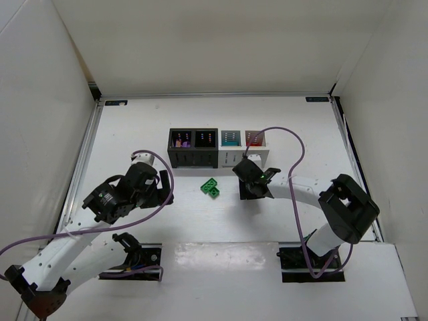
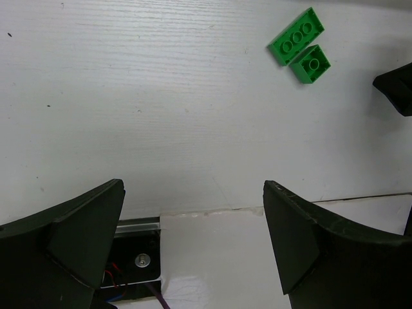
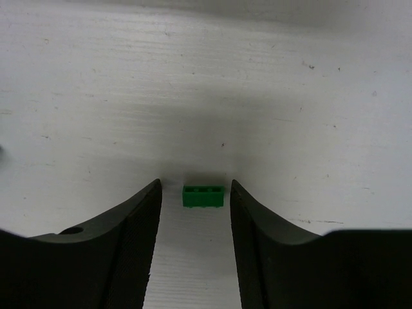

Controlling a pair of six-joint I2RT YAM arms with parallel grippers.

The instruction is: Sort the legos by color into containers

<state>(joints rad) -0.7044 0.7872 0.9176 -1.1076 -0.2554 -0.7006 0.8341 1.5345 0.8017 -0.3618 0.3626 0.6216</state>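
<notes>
Two green legos (image 1: 210, 188) lie touching in the middle of the table, and they also show in the left wrist view (image 2: 301, 45). A third small green lego (image 3: 203, 196) sits on the table between the fingertips of my right gripper (image 3: 195, 185), with a narrow gap on each side and neither pad touching it. In the top view my right gripper (image 1: 252, 187) points down just in front of the containers (image 1: 218, 157). These are a row of two black and two white bins. My left gripper (image 2: 193, 185) is wide open and empty, left of the green pair (image 1: 164, 188).
Purple cables (image 1: 284, 134) loop over the table from both arms. The arm bases (image 1: 137, 261) are bolted at the near edge. White enclosure walls (image 1: 40, 100) surround the table. A dark part of the right gripper (image 2: 396, 87) shows at the right edge of the left wrist view.
</notes>
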